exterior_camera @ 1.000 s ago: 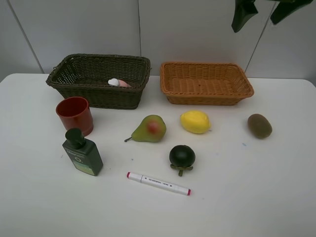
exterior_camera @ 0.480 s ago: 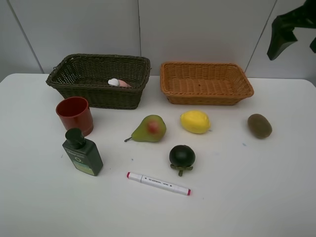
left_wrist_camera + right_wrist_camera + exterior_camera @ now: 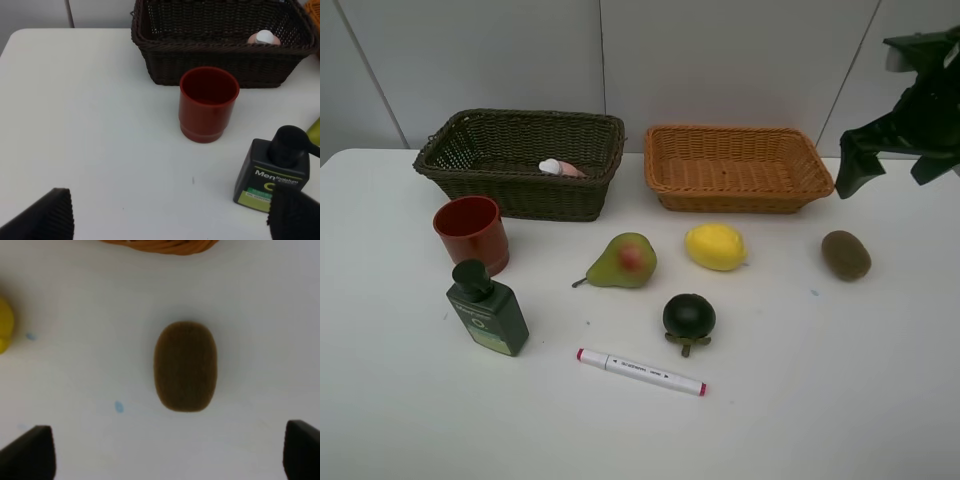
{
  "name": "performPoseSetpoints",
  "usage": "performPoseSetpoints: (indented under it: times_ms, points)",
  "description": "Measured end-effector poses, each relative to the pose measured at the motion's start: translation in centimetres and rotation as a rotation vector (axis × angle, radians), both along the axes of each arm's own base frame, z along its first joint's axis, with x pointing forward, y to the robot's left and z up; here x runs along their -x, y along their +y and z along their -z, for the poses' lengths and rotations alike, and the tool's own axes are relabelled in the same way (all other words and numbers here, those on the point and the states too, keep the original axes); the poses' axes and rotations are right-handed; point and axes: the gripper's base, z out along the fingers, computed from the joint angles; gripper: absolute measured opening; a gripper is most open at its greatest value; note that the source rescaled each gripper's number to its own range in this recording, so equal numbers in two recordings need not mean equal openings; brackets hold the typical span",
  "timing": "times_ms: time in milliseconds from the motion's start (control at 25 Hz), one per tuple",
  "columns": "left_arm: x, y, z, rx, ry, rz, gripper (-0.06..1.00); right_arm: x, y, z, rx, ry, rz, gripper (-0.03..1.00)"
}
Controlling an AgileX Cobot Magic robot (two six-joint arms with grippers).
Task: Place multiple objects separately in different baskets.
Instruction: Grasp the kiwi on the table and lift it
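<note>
A: How does the right gripper (image 3: 898,165) stand?

B: Its jaws are spread wide with nothing between them. It hangs in the air over the kiwi (image 3: 185,366), which lies on the white table (image 3: 820,400) near the right end of the orange basket (image 3: 740,201).

A: And the left gripper (image 3: 170,217)?

B: It is also wide open and empty. It is above the table, with the red cup (image 3: 208,104) and the dark green bottle (image 3: 270,175) in front of it. The bottle is close to one fingertip.

A: Where is everything else?

B: The pink bottle (image 3: 561,168) lies inside the dark basket (image 3: 520,197), and the cup stands just in front of that basket. The pear (image 3: 625,260) and the lemon (image 3: 715,246) sit side by side in front of the two baskets. The dark green round fruit (image 3: 689,316) is nearer the front edge, and the white marker (image 3: 641,371) lies in front of it. Nothing can be seen in the orange basket.
</note>
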Motion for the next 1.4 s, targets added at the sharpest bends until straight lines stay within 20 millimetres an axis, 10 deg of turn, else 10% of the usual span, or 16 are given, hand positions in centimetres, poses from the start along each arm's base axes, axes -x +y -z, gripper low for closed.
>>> performPoseSetpoints:
  times_ms: [1400]
  points:
    - [0.0, 0.0, 0.0, 0.0, 0.0, 0.0, 1.0, -2.5, -1.3, 12.9, 0.018, 0.102, -0.021, 0.99]
